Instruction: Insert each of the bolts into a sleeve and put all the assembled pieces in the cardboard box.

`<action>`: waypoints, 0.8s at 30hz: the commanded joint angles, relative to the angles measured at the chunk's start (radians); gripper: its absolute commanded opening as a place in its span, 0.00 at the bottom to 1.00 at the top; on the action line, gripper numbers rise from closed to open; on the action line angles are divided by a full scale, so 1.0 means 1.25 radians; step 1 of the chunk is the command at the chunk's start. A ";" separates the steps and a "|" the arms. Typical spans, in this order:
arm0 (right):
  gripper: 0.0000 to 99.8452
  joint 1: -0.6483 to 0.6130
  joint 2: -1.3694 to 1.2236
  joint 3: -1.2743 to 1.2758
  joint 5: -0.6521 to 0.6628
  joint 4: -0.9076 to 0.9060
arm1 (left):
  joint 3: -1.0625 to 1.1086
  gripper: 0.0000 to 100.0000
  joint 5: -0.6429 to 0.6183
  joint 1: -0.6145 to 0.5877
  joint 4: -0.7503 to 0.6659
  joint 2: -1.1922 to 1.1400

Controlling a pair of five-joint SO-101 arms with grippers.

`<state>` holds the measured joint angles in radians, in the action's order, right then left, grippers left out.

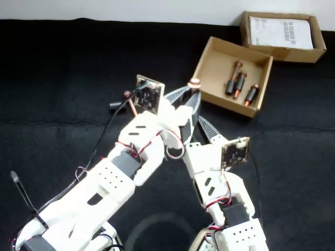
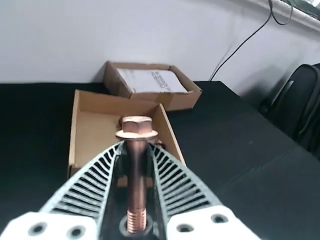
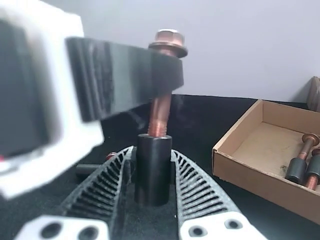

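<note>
Right fingers (image 3: 200, 192) gripping sleeve (image 3: 153, 170), left fingers (image 2: 92, 187) holding bolt (image 2: 136, 165) above; box (image 3: 242, 172) beyond

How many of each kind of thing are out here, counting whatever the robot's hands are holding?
Bolts: 5 (3 sleeved in the open box, 1 in the left hand, 1 lying loose)
Sleeves: 5 (3 in that box, 1 in the right hand, 1 loose)
Cardboard boxes: 2 (the open box, a second box)
Total: 12

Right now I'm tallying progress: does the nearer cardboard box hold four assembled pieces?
No, the cardboard box holds only three assembled pieces, each a bolt in a sleeve.
</note>
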<state>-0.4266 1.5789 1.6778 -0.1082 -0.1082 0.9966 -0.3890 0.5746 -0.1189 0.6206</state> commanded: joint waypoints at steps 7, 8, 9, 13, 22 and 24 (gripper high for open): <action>0.01 -0.002 0.013 0.102 -0.002 0.014 | 0.025 0.01 0.002 -0.028 0.014 0.008; 0.01 -0.001 0.013 0.096 -0.002 0.014 | 0.023 0.01 0.002 -0.024 0.028 0.009; 0.01 0.001 0.013 0.093 -0.002 0.014 | 0.019 0.01 0.002 -0.020 0.047 0.009; 0.01 0.026 0.009 0.068 0.001 0.014 | -0.012 0.03 0.004 0.003 0.153 0.009; 0.01 0.034 0.013 0.067 0.033 0.014 | -0.101 0.25 0.000 0.006 0.405 0.009; 0.01 0.034 0.013 0.066 0.033 0.014 | -0.131 0.26 0.000 0.006 0.457 0.009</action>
<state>-0.3943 1.5773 1.6778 -0.0760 -0.1097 0.8922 -0.3920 0.5639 0.3767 0.6222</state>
